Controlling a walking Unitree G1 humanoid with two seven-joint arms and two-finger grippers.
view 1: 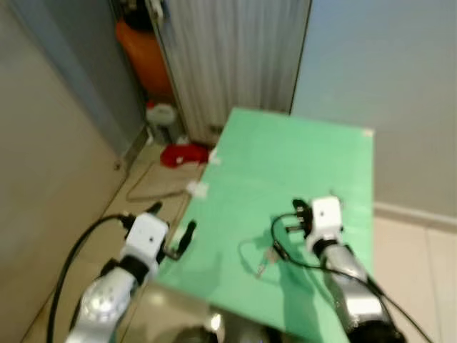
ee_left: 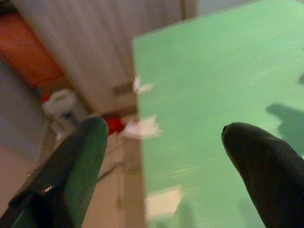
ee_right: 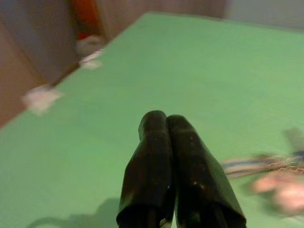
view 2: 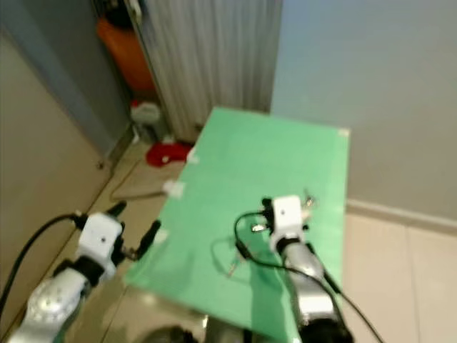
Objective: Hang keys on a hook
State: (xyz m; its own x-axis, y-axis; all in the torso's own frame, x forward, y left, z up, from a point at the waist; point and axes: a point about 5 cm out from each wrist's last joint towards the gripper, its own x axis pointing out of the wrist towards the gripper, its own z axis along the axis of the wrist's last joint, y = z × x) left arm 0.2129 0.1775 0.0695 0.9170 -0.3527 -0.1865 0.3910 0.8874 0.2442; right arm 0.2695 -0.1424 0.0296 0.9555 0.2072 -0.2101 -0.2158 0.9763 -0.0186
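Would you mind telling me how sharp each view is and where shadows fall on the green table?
Head views: soft throughout, the keys a faint smear on the green table, arm shadow beside the right gripper. Left wrist view: motion streaks, open left gripper sharp, dark shadow at the right. Right wrist view: shut fingers sharp, keys blurred.

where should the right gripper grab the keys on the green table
Probably from straight above, at the bunched end of the keys where the thin loop joins. They lie flat on the green table, so a sideways approach has nothing to catch. The right gripper is shut and would need to open first. The picture is too blurred for finer detail.
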